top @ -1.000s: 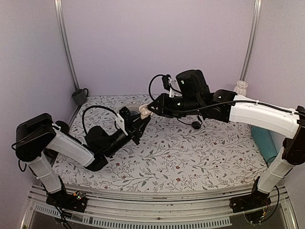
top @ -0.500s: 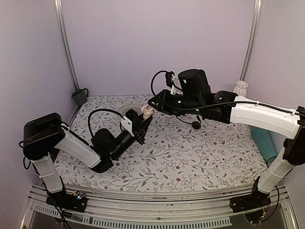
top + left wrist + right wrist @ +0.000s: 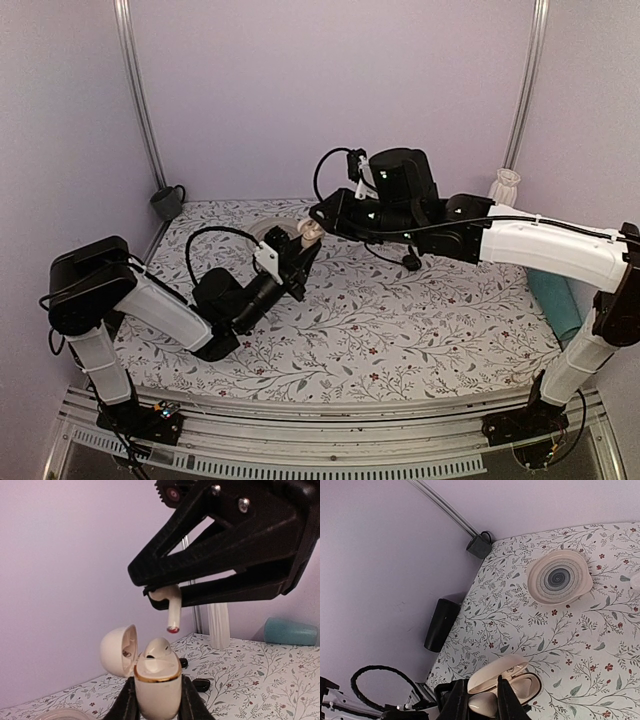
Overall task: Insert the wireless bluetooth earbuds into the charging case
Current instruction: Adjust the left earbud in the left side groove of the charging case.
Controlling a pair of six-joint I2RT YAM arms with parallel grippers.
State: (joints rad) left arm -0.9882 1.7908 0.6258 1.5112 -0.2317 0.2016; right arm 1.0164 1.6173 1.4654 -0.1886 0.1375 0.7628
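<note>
My left gripper (image 3: 157,696) is shut on the charging case (image 3: 157,685), a glossy white pebble held upright above the table. Its lid (image 3: 118,650) hangs open to the left. One white earbud (image 3: 158,650) sits in a well, its rounded head showing above the gold rim. My right gripper (image 3: 165,592) is shut on the other earbud (image 3: 171,610), stem pointing down, a short gap above the case and apart from it. The right wrist view looks down past its fingers (image 3: 507,696) onto that earbud (image 3: 483,704) and the open case (image 3: 522,686). From above, both grippers meet at the case (image 3: 309,234).
A round ringed dish (image 3: 560,576) lies on the floral cloth behind the case. Small black pieces (image 3: 201,684) lie on the table near a white ribbed vase (image 3: 218,625). A teal roll (image 3: 555,300) rests at the right edge, a dark cup (image 3: 167,202) in the back left corner.
The left arm has barely moved the case, and the right gripper has stayed nearly still with its earbud. In the last half second little has moved.
</note>
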